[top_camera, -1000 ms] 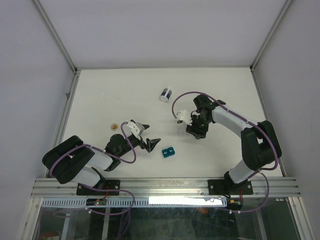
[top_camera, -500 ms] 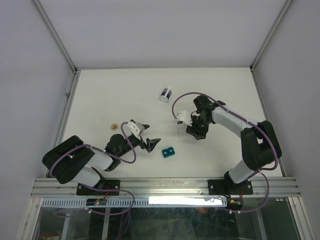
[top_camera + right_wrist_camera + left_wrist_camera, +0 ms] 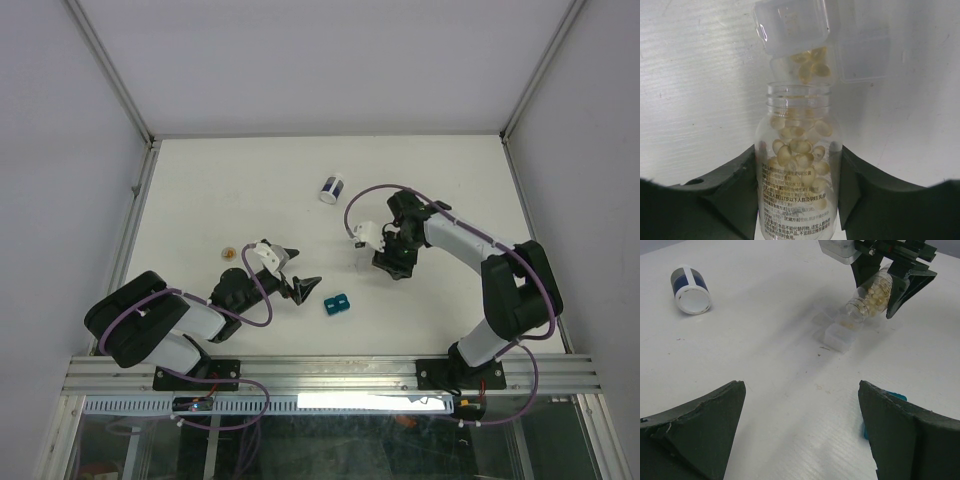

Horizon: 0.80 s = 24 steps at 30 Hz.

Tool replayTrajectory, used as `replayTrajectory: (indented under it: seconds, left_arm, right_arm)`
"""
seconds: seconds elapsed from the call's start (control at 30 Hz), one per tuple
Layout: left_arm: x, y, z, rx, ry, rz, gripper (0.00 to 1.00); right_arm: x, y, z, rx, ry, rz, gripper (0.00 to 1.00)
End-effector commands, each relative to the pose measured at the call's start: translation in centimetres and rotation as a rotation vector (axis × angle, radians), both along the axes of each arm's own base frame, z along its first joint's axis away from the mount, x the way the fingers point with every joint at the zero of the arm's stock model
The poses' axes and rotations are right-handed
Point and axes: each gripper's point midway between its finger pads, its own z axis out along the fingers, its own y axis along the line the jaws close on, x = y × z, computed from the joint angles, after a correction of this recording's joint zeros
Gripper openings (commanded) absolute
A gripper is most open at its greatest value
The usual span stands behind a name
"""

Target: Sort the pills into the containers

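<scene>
My right pincer [image 3: 797, 172] half shut around a clear bottle [image 3: 796, 115] of pills [image 3: 792, 150], bottle mouth right at a small clear container [image 3: 839, 337] on the table [image 3: 765, 300], my left pincer [image 3: 801, 390] wide open, holding nothing

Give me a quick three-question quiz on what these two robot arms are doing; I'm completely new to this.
1. True or false: the left end effector is open and holding nothing.
2. Pick one: the bottle gripped by the right end effector contains A) blue beads, B) pale yellow pills, C) nothing.
3. In a few words: what does the tilted bottle's mouth point at?

Key: 1 true. 2 B. 3 the small clear box on the table, which already has a few pills in it.
</scene>
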Motion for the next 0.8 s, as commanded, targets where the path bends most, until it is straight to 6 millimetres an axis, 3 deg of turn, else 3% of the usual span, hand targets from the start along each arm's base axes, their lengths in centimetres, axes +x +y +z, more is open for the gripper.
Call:
replayTrajectory:
  seconds: [0.0, 0.13, 0.33, 0.47, 0.6, 0.7, 0.77]
  left_arm:
    - [0.2, -0.5, 1.6, -0.021, -0.063, -0.023, 0.99]
    - [0.2, -0.5, 1.6, -0.023, -0.063, -0.021, 0.99]
    - [0.9, -0.4, 1.7, -0.036, -0.023, 0.016, 0.99]
    - [1.7, -2.3, 3.4, -0.128, 0.135, -0.013, 0.99]
    - [2.8, -3.1, 3.8, -0.206, 0.376, -0.014, 0.99]
    - [3.6, -2.4, 3.9, -0.263, 0.535, 0.009, 0.96]
    - [4.5, -0.6, 3.9, -0.301, 0.593, 0.062, 0.91]
  right_arm:
    - [0.9, 0.6, 0.7, 0.043, -0.034, -0.009, 0.0]
    - [1.0, 1.0, 1.7, 0.115, -0.049, -0.021, 0.0]
    - [0.7, 3.3, 5.2, 0.403, -0.062, -0.023, 0.0]
    - [0.5, 5.7, 8.9, 0.664, -0.077, -0.024, 0.0]
    - [0.0, 7.5, 13.1, 0.895, -0.075, 0.01, 0.0]
    - [-1.5, 8.8, 16.1, 1.06, -0.084, 0.122, 0.0]
    - [-2.0, 9.3, 17.7, 1.129, -0.087, 0.141, 0.0]
